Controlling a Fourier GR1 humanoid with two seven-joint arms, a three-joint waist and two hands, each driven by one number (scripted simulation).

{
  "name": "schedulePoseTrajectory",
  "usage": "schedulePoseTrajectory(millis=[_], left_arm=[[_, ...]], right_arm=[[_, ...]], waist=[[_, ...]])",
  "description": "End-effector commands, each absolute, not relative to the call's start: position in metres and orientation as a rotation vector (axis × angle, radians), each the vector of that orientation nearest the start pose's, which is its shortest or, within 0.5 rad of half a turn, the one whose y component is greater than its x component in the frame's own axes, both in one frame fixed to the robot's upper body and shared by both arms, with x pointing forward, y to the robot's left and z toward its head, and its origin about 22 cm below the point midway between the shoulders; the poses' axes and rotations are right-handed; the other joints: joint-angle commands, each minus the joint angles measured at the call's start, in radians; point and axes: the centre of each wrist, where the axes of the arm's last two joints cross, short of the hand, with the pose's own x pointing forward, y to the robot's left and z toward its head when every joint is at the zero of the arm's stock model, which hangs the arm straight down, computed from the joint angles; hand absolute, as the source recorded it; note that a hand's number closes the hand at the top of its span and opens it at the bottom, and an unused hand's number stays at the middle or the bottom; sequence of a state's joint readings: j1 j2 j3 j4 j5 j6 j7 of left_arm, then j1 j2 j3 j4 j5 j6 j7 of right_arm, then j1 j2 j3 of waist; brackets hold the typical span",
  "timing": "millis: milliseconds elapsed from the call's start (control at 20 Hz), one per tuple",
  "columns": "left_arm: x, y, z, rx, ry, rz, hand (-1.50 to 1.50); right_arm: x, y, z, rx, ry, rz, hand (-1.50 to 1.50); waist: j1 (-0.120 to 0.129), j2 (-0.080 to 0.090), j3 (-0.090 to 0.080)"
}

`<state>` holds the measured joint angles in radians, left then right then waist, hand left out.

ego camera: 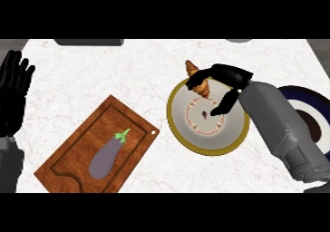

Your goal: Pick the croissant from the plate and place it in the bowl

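Nearest, an eggplant (106, 156) lies on the board (67, 174). Further back, the right hand (225, 84) curls over the plate (177, 129), fingers pinching the croissant (196, 79) at its far rim. The left hand (10, 93) rests open, far left; the bowl (313, 115) sits right.

golden croissant (196, 78) overhangs the yellow-rimmed plate's (187, 138) far edge.

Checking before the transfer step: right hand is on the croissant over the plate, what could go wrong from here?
1. The right hand pinches the croissant around its middle; both tips stick out past the fingers, so it may pivot or slip in transit.
2. The bowl lies mostly hidden behind the right forearm, so aiming the drop is harder.
3. The hand hangs over the plate rim; a low sweep could nudge it.
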<state>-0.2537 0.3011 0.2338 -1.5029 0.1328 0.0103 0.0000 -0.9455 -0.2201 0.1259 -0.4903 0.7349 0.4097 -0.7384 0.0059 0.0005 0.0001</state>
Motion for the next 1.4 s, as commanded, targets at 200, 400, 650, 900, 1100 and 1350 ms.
schedulePoseTrajectory(millis=[200,400,650,900,1100,1350], left_arm=[[0.292,0.323,0.076,0.223,-1.797,0.024,0.0],[0.308,0.322,0.083,0.22,-1.799,0.014,0.0],[0.298,0.334,0.086,0.196,-1.801,-0.005,0.0],[0.306,0.304,0.096,0.171,-1.836,-0.03,0.0],[0.308,0.3,0.091,0.156,-1.842,-0.018,0.0],[0.316,0.299,0.102,0.134,-1.866,-0.036,0.0]], right_arm=[[0.436,-0.202,0.052,0.321,-1.787,1.057,-1.5],[0.455,-0.237,0.091,0.271,-1.825,0.877,-1.5],[0.461,-0.293,0.131,0.214,-1.8,0.71,-1.5],[0.442,-0.359,0.129,0.191,-1.816,0.638,-1.5],[0.436,-0.376,0.131,0.194,-1.821,0.565,-1.5],[0.43,-0.398,0.148,0.192,-1.807,0.587,-1.5]], waist=[[0.005,0.003,0.0],[0.016,0.014,0.001],[0.041,0.022,0.001],[0.07,0.042,0.005],[0.085,0.052,0.006],[0.1,0.065,0.009]])
